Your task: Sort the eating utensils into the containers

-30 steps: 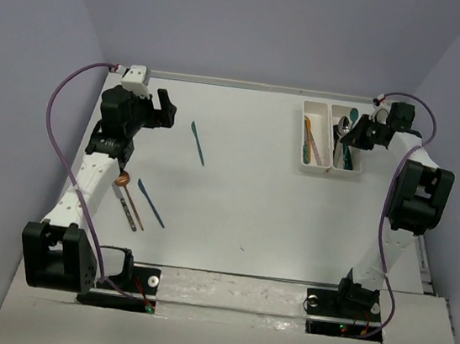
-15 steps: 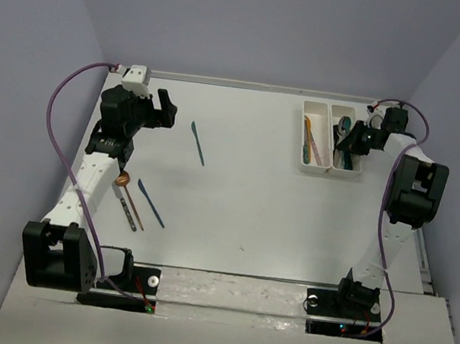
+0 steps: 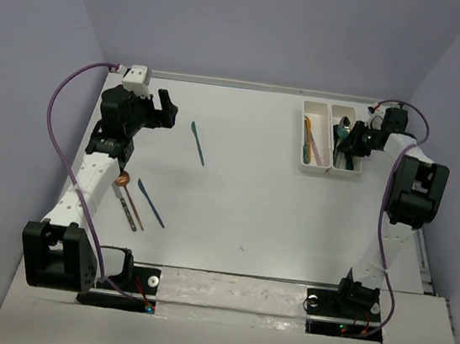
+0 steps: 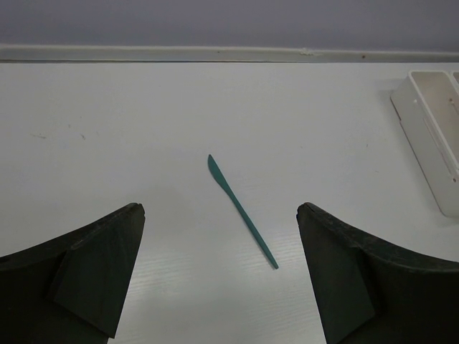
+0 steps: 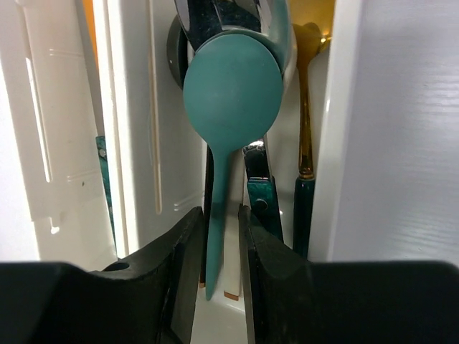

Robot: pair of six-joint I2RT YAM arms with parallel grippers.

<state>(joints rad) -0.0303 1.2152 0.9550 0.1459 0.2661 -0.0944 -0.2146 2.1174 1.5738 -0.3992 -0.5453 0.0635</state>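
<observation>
White arms [image 3: 84, 187], black joints [image 3: 414, 192], purple cables [image 3: 56, 107]

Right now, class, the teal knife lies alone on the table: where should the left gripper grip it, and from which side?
Probably mid-handle on the teal knife, coming straight down. It lies flat and slanted with bare table on both sides, so the open left gripper should turn to close across its thin width.

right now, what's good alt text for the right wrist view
A matte teal plastic spoon fills the frame over a narrow white plastic tray, its handle running down between the slightly parted fingers of the black right gripper. A gold spoon with a dark teal handle lies beside it.
</observation>
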